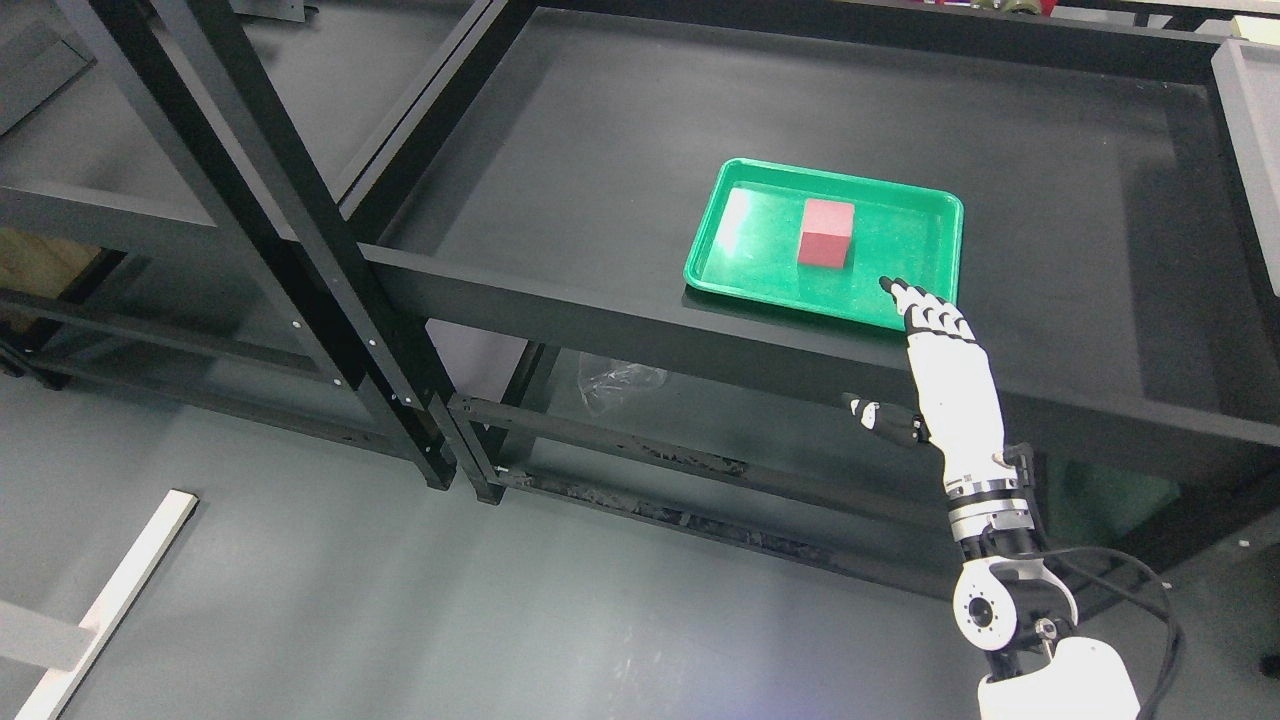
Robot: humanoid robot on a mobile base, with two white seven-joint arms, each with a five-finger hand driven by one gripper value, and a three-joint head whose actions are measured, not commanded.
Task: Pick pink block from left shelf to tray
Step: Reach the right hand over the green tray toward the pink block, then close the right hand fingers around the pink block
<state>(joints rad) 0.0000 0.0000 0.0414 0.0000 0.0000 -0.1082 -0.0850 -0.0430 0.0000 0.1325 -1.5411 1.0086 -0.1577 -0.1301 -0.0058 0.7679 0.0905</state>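
A pink block stands upright in the middle of a green tray on the black shelf top. My right hand comes up from the lower right, white with black fingertips. Its fingers are stretched out flat over the tray's near right rim and its thumb sticks out to the left. It holds nothing and is a short way right of and nearer than the block. The left arm is out of view.
The black shelf top has a raised front rail. A second black shelf frame stands to the left. A clear plastic bag lies on the lower level. A grey bin edge shows at far right.
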